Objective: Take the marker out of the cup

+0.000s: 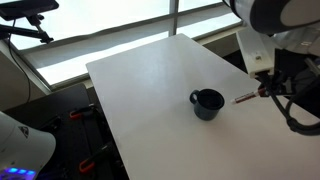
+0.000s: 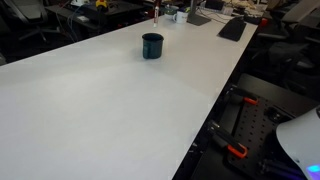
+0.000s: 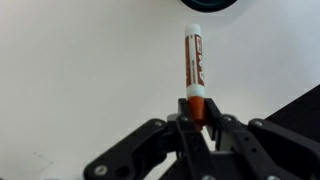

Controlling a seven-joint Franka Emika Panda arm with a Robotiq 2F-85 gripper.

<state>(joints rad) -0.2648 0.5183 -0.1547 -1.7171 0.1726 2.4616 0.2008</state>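
Note:
The cup (image 1: 208, 104) is a dark navy mug standing upright on the white table (image 1: 150, 90); it also shows in an exterior view (image 2: 152, 46), and its rim shows at the top edge of the wrist view (image 3: 210, 4). My gripper (image 3: 197, 115) is shut on the red end of the marker (image 3: 194, 65), whose pale tip points toward the cup. In an exterior view the gripper (image 1: 266, 90) holds the marker (image 1: 243, 98) outside the cup, beside it and near the table's edge. The marker does not touch the table.
The table's edge and the dark floor beyond it show at the lower right of the wrist view (image 3: 300, 110). A keyboard (image 2: 232, 28) and small items lie at the far end of the table. Dark equipment with red clamps (image 2: 235, 150) sits beside the table.

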